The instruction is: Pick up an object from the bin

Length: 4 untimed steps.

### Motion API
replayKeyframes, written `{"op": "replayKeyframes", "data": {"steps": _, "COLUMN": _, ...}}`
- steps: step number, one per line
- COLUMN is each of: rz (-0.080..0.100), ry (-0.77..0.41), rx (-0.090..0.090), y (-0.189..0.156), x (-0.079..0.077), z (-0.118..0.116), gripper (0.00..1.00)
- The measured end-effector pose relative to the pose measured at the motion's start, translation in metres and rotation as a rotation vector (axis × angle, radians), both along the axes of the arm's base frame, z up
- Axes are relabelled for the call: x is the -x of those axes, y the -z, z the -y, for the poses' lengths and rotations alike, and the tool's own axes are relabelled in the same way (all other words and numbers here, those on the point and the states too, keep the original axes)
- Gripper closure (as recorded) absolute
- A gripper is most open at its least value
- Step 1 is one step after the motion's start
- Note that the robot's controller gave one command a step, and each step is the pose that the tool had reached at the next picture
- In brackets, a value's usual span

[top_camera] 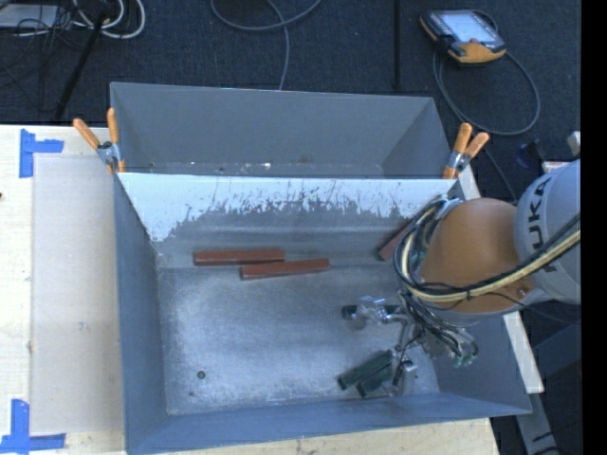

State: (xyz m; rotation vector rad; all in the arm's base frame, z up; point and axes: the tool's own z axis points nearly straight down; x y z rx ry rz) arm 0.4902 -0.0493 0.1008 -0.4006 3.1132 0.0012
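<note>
My gripper [381, 344] is low over the right front part of the bin, under the arm's orange cover. Its two fingers stand apart, one fingertip [358, 312] toward the middle of the bin and the other near the front wall. A small dark green block [364, 376] lies on the floor right beside the front finger, outside the gap. Nothing is between the fingers.
Two brown flat sticks [239, 256] [285, 268] lie side by side toward the bin's back, left of centre. A third brown piece [389, 244] leans at the back right, partly hidden by the arm. A tiny dark speck [201, 375] sits front left.
</note>
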Motion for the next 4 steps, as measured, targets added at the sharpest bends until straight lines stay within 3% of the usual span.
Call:
{"op": "replayKeyframes", "data": {"steps": 1, "rz": -0.001, "ry": 0.004, "rx": 0.000, "y": 0.028, "x": 0.001, "z": 0.016, "gripper": 0.00}}
{"op": "replayKeyframes", "data": {"steps": 2, "rz": -0.003, "ry": -0.016, "rx": 0.001, "y": 0.031, "x": 0.008, "z": -0.002, "gripper": 1.00}}
{"op": "replayKeyframes", "data": {"steps": 4, "rz": -0.005, "ry": -0.017, "rx": 0.001, "y": 0.027, "x": 0.009, "z": -0.002, "gripper": 1.00}}
